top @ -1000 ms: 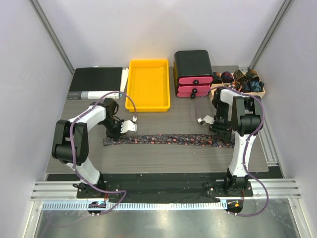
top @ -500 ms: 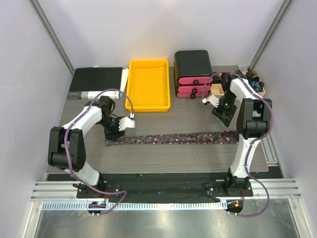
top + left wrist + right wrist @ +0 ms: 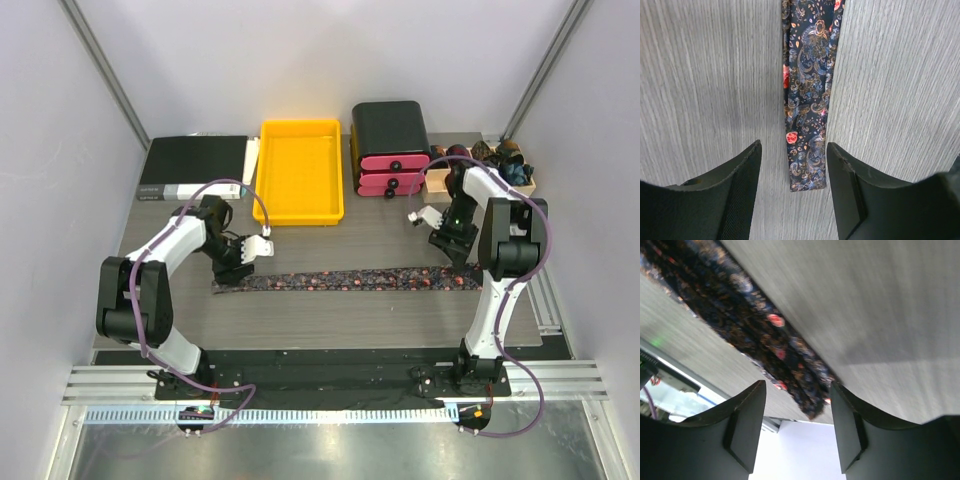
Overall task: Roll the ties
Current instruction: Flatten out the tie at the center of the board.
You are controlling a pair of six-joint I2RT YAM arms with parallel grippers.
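Observation:
One tie (image 3: pixel 350 280), dark with red and orange speckles, lies flat and stretched left to right across the table's middle. My left gripper (image 3: pixel 230 268) hovers over its narrow left end (image 3: pixel 807 170), jaws open with the end lying between them, untouched. My right gripper (image 3: pixel 455 248) hangs just above the wide right end (image 3: pixel 805 400), also open and holding nothing. In the left wrist view the gripper (image 3: pixel 794 150) straddles the tie's tip. The right wrist view has the gripper (image 3: pixel 797 387) over the tie's pointed end near the table edge.
A yellow tray (image 3: pixel 300 210) stands at the back centre. A black box with pink drawers (image 3: pixel 392 150) is to its right, and a wooden tray of rolled ties (image 3: pixel 500 165) at the back right. A flat black box (image 3: pixel 195 165) lies at the back left.
Both grippers opened and let go of the tie's ends. The right gripper swung up toward the back, then came down again to the right end. The tie now lies straighter.

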